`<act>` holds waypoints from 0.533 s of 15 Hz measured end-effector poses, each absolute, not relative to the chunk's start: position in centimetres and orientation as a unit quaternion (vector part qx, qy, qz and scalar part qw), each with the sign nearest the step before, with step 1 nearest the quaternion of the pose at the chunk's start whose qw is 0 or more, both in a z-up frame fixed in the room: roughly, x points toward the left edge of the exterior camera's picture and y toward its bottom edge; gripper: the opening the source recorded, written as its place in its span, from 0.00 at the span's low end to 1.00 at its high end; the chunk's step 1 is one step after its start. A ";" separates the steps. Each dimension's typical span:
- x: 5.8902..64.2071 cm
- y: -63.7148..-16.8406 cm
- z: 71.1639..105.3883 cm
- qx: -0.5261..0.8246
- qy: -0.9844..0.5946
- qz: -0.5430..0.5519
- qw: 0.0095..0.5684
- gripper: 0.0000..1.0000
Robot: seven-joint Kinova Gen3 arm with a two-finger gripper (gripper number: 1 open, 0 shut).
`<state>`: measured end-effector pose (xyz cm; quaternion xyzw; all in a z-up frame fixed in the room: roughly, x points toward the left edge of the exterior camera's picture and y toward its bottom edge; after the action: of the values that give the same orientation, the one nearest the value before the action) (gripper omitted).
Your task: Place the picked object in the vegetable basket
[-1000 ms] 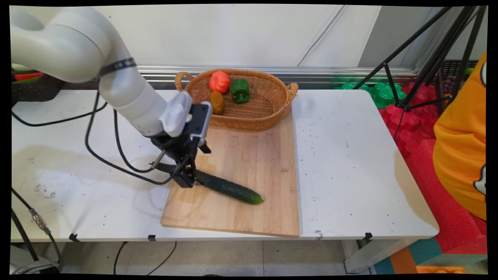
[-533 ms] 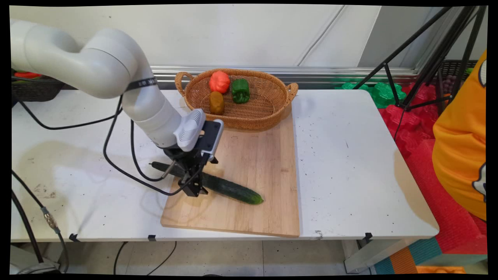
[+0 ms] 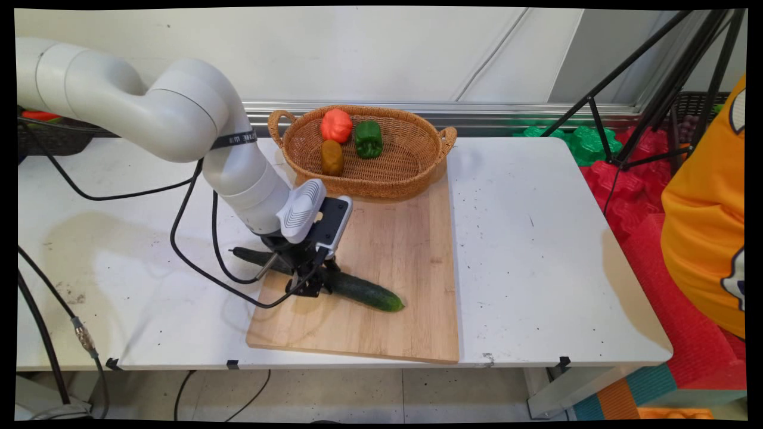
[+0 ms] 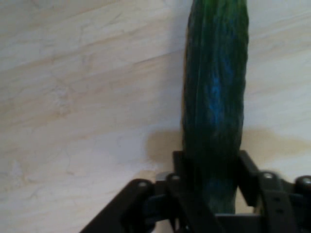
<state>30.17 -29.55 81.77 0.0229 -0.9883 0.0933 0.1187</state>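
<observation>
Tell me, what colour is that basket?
The basket is woven golden-brown wicker, clearest in the main view.

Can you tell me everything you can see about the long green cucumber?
The cucumber is long, dark green and a little bumpy, with rounded ends. It lies flat and slanted on the wooden cutting board, and its left end sticks out past the board's edge over the white table. The black gripper is down over its middle, one finger on each side; I cannot tell if they squeeze it. It looks whole, not cut.
</observation>
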 end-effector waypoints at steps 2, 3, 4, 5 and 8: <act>30.1 -29.4 82.0 0.016 -0.988 0.096 0.119 0.00; 30.1 -29.2 82.3 0.012 -0.988 0.098 0.120 0.00; 30.1 -29.1 82.6 0.010 -0.988 0.100 0.120 0.00; 30.1 -28.9 83.2 0.008 -0.987 0.105 0.121 0.00; 30.3 -28.4 85.8 0.012 -0.984 0.123 0.129 0.00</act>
<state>30.33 -28.38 85.81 0.0124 -0.9839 0.1227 0.1291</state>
